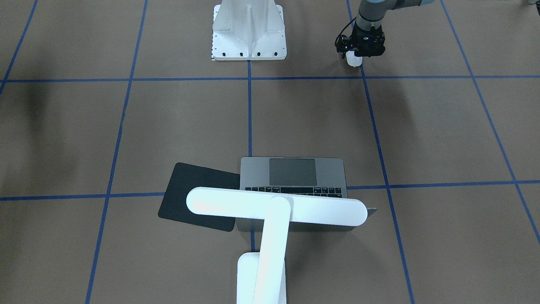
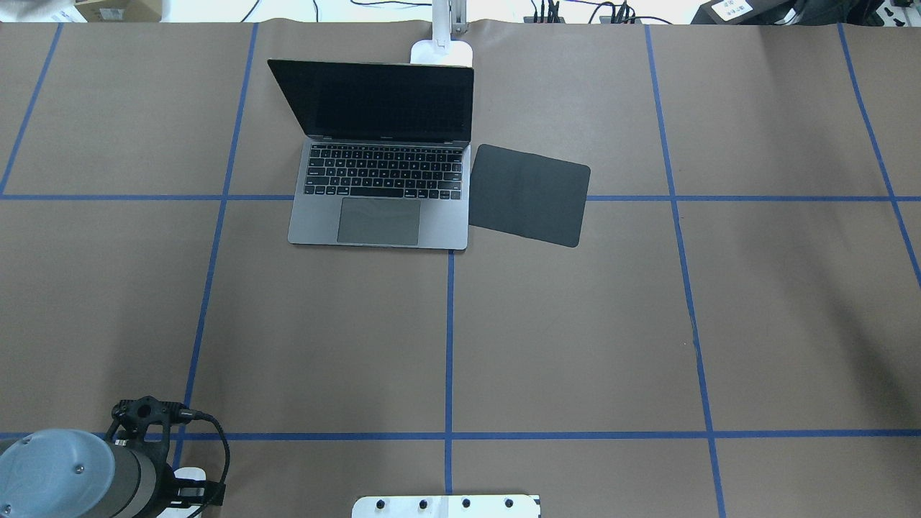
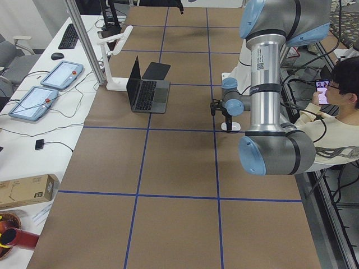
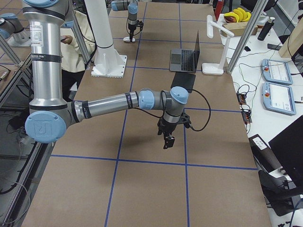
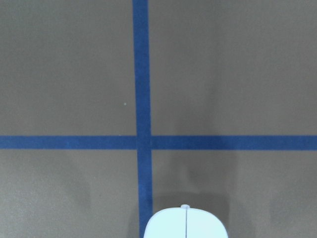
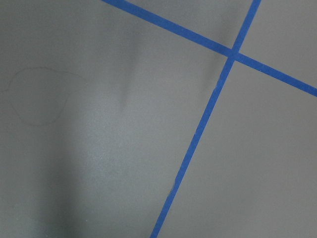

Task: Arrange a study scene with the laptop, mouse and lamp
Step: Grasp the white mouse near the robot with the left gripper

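Overhead exterior view has the laptop (image 2: 381,173) open at the middle of the worktop's (image 2: 575,324) far edge, screen raised and keys turned toward the robot, as a study scene wants. The lamp (image 1: 276,207) stands behind it at that same edge. Its bar head sits atop the post, behind the laptop, not over the keyboard. A black mat (image 2: 529,194) lies slightly askew at the laptop's right side, touching it, with nothing on it. It looks like the spot kept for the mouse (image 1: 354,61).

The mouse is well apart from all this, near the robot's edge of the worktop toward its left corner, just beside a crossing of blue tape lines. The left claw (image 1: 357,55) points straight down directly over it, a fair posture for a top-down pick. Its wrist camera catches only the mouse's white nose at the bottom of the frame. The fingers are hidden behind the claw's body, so whether they are spread or clamped on the mouse cannot be told, but the mouse rests on the paper.

The right claw (image 4: 167,140) hangs above bare paper toward the worktop's right end, out of the way. Only the side camera catches it, so its state cannot be told.

Laptop and lamp appear settled, and moving the mouse to the mat is probably what remains.
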{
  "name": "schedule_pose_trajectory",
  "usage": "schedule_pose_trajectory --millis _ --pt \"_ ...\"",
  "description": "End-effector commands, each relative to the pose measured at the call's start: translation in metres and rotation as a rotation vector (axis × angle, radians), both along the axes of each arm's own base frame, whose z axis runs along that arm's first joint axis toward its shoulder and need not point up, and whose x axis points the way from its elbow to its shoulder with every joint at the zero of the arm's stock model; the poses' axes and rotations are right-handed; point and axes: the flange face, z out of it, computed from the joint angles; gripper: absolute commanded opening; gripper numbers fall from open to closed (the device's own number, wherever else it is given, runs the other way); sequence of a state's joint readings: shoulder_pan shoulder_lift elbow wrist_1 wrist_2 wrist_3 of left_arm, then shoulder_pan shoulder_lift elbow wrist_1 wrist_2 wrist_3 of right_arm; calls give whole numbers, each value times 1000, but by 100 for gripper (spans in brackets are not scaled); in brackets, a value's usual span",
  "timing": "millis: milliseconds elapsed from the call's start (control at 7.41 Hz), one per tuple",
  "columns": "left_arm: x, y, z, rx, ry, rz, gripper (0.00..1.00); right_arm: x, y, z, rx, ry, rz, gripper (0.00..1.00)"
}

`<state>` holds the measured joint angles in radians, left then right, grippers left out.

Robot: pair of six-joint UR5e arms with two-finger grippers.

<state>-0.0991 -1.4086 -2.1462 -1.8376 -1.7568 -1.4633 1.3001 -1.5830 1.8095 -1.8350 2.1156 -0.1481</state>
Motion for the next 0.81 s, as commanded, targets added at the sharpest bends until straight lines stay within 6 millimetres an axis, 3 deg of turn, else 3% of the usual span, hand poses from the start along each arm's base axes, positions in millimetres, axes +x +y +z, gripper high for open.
schedule_pose_trajectory --millis 0,135,270,540,674 --pt "2 5 0 -1 -1 8 79 0 0 -1 -1 1 1 100" --pt "2 5 2 1 -4 10 48 1 0 -1 0 0 2 100" --pt "2 5 2 2 -3 14 27 1 0 -1 -1 1 3 100" --pt "0 3 -3 -3 8 18 13 2 -1 1 -4 1 4 100" --pt "-3 1 -11 -5 25 23 11 2 -1 1 -4 1 4 100"
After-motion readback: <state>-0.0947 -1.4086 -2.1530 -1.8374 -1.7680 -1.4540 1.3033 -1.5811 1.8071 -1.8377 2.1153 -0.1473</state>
